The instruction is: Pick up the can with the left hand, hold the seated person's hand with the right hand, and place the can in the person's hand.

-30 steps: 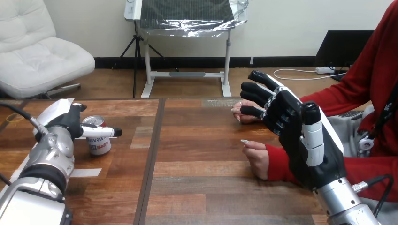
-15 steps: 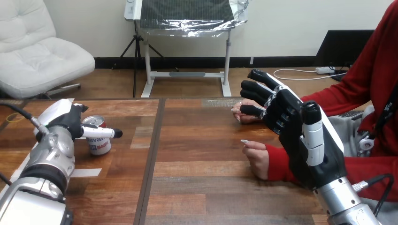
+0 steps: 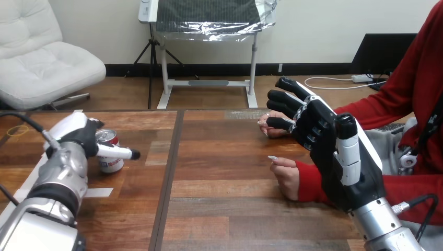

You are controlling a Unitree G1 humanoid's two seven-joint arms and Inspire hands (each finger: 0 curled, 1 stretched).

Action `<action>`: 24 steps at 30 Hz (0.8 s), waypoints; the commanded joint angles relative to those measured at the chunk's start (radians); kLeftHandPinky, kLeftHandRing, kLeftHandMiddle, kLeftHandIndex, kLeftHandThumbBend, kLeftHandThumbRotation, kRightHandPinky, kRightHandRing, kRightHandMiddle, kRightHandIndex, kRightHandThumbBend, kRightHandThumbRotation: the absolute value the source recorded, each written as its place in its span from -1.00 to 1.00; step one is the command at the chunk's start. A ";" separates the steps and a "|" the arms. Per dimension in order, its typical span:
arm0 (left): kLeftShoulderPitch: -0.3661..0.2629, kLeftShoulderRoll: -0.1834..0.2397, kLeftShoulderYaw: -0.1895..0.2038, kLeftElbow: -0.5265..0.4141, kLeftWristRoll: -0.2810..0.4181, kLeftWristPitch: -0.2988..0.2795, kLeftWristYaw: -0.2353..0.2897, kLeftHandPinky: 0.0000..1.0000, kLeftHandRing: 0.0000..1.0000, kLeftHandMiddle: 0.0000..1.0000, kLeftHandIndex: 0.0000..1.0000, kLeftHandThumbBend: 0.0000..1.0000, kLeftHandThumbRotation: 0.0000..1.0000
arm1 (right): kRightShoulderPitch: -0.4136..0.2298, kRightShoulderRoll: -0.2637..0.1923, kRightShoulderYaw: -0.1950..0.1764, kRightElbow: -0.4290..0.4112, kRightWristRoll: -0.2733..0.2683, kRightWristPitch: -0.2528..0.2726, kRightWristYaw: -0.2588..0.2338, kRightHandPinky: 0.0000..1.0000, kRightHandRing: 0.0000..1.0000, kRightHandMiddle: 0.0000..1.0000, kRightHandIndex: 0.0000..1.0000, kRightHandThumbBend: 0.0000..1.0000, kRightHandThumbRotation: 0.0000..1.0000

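The wooden counter [image 3: 224,214] runs across the lower view, with a dark seam splitting it left of centre. The right arm [image 3: 384,222] rises from the counter's near right corner. Its right hand [image 3: 329,149] is held up above the right side, released, with the fingers [image 3: 284,99] spread and only loosely bent, holding nothing. It stands just in front of the person's red sleeve [image 3: 311,183], with no grip on the person.

The left arm [image 3: 55,185] comes in along the counter's left edge. The left hand [image 3: 78,137] sits against the can [image 3: 111,164], partly covering it. I cannot tell whether it is grasping the can or only touching it.

The person's nearer hand [image 3: 286,175] rests on the counter as a loose fist near the right edge, just left of the right hand. The person's farther hand [image 3: 270,127] lies near the far right edge, partly behind the right hand's fingers.

The can stands upright on the counter close to the left edge, towards the far side. A white tape strip [image 3: 99,192] lies flat just nearer than the can.
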 commanded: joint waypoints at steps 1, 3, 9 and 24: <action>-0.090 -0.005 -0.030 -0.011 0.028 0.010 -0.020 0.62 0.79 0.81 0.77 0.81 -0.02 | -0.018 0.000 -0.001 -0.058 0.007 -0.018 0.003 0.60 0.74 0.72 0.76 0.74 1.00; -0.092 -0.007 -0.027 -0.010 0.023 0.017 -0.030 0.61 0.78 0.80 0.76 0.79 -0.01 | -0.018 0.001 -0.001 -0.059 0.007 -0.019 0.003 0.60 0.74 0.71 0.76 0.74 1.00; -0.098 -0.012 -0.015 -0.013 0.005 0.028 -0.056 0.58 0.78 0.79 0.73 0.73 -0.04 | -0.015 0.004 0.000 -0.065 0.013 -0.018 0.005 0.61 0.73 0.70 0.75 0.74 1.00; -0.105 -0.021 -0.024 -0.011 -0.003 0.053 -0.076 0.37 0.52 0.58 0.56 0.66 -0.18 | -0.012 0.006 0.004 -0.077 0.005 -0.013 -0.001 0.60 0.72 0.70 0.75 0.77 1.00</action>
